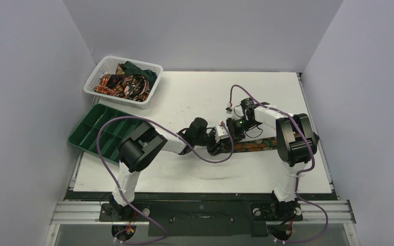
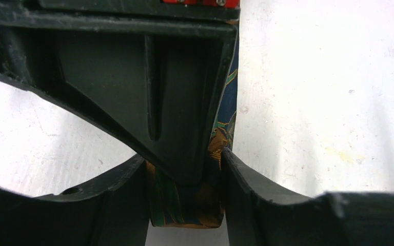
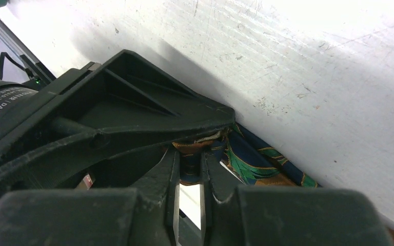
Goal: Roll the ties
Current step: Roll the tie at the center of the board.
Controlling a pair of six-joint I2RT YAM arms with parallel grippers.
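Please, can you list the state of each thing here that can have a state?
left gripper: partly open around the flat tie.
right gripper: shut on the same tie, right beside the left one.
flat tie: lying as a strip on the table, not yet rolled.
heaped ties: loose in the white basket, not rolled.
green tray: no tie in the compartments that show.
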